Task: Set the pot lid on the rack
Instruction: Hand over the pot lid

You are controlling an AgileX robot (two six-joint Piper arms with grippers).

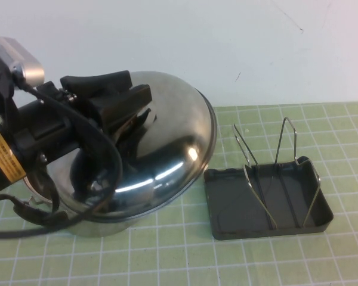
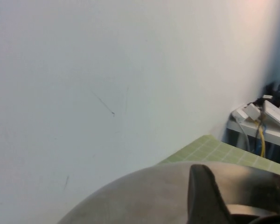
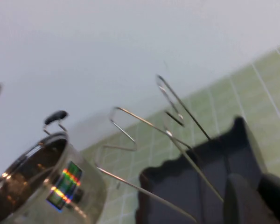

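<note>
The pot lid [image 1: 167,137], round and shiny steel, hangs tilted over the steel pot [image 1: 101,225] at the left. My left gripper [image 1: 120,94] is shut on the lid's top, and the black knob is hidden between its fingers. In the left wrist view one dark finger [image 2: 203,196] lies against the lid's dome [image 2: 140,196]. The rack [image 1: 227,202], a dark grey tray with wire loops [image 1: 253,179], stands empty to the right of the pot. My right gripper [image 3: 259,196] is out of the high view; it is shut and empty off to the side of the rack [image 3: 177,191].
The green gridded mat [image 1: 185,256] covers the table and a white wall [image 1: 227,42] stands behind. The open pot [image 3: 42,186] with its black handle [image 3: 56,116] shows in the right wrist view. A side shelf with cables [image 2: 263,126] stands beyond the mat.
</note>
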